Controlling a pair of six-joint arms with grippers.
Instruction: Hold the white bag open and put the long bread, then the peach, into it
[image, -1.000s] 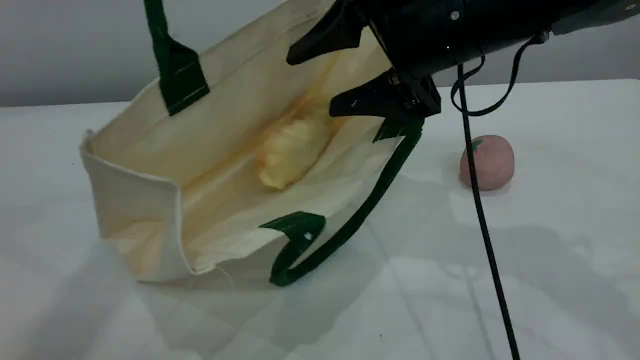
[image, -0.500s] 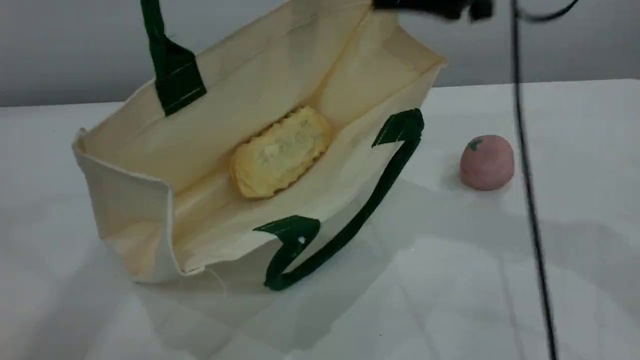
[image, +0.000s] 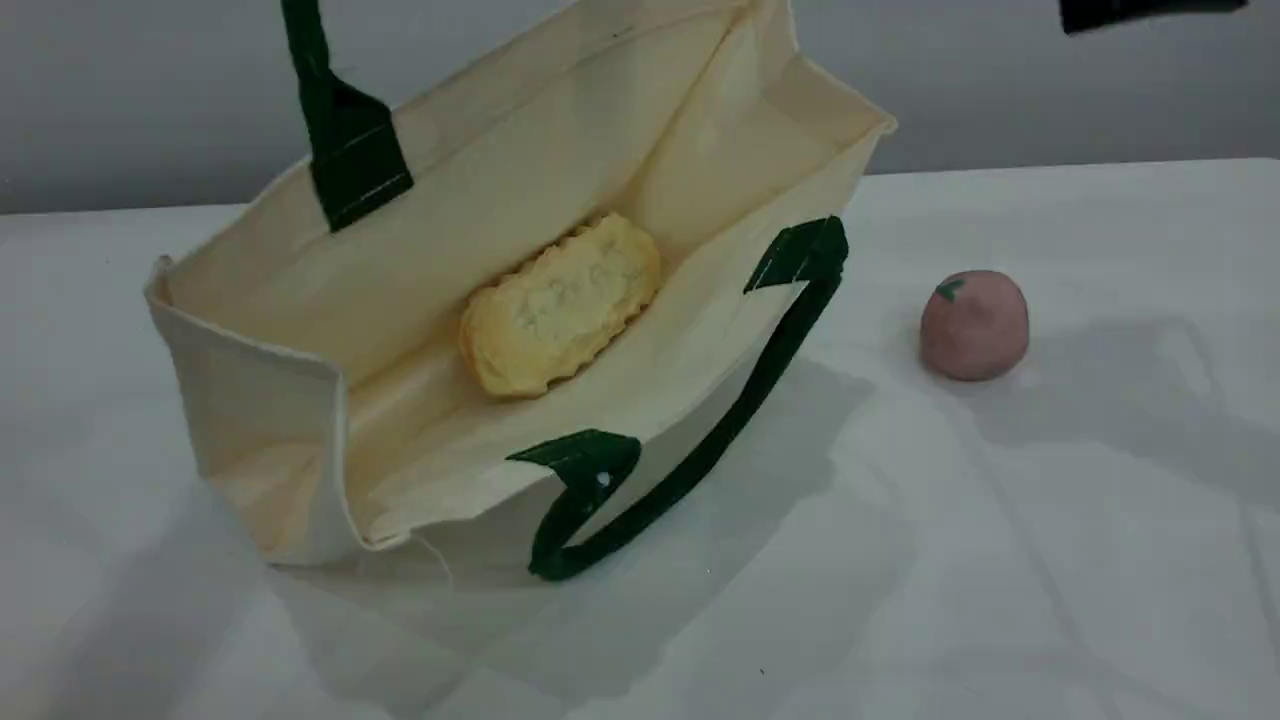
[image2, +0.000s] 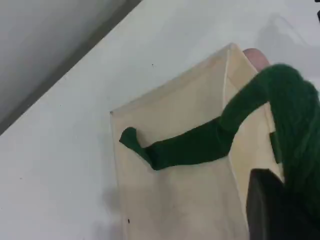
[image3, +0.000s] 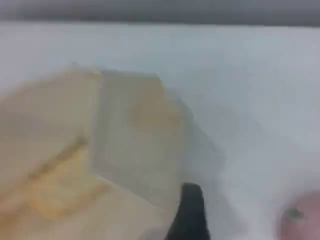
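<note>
The white bag (image: 480, 200) lies open toward the camera, and the long bread (image: 560, 305) rests inside on its lower wall. One dark green handle (image: 300, 60) is pulled taut up past the top edge. In the left wrist view that handle (image2: 200, 145) runs into my left gripper (image2: 285, 200), which is shut on it above the bag (image2: 170, 200). The peach (image: 973, 325) sits on the table right of the bag. Only a dark piece of my right arm (image: 1140, 12) shows at the top right. The blurred right wrist view shows one fingertip (image3: 190, 212) with nothing on it, between the bag (image3: 75, 150) and the peach (image3: 302, 217).
The bag's second green handle (image: 720, 440) loops down onto the white table (image: 1000, 560) in front of the bag. A grey wall (image: 1050, 100) runs behind the table's far edge.
My right arm has pulled up and to the right, out of the bag's mouth, and its cable has left the view. The long bread has settled lower in the bag. The peach has not moved.
</note>
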